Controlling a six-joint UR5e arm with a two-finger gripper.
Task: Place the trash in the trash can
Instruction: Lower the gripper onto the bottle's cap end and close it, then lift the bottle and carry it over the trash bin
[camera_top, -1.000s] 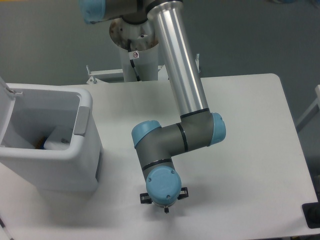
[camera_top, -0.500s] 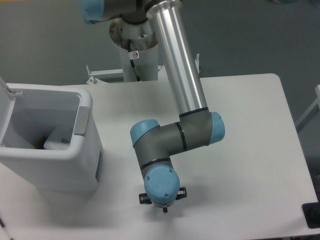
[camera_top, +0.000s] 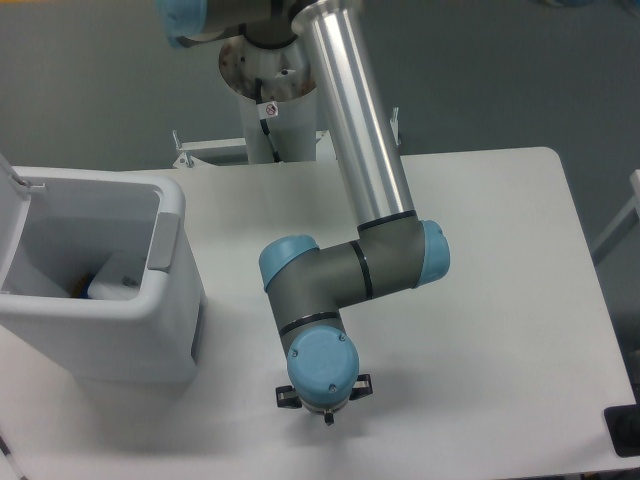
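floor (camera_top: 100, 80): grey, matte | table (camera_top: 500, 260): white, rounded corners | light: even, soft shadows

White table (camera_top: 500, 250), open trash can (camera_top: 165, 300) at left, arm (camera_top: 360, 170) bent over table, gripper (camera_top: 324, 408) mostly hidden beneath wrist

White trash can (camera_top: 120, 330) (grey inside) — white table (camera_top: 500, 300).

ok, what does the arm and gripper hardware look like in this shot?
The arm has a polished silver tube link, grey joint housings and light blue end caps. The gripper is mostly hidden beneath the wrist: only small black parts stick out either side; its fingers aren't visible. A black cable runs at the white base pedestal.
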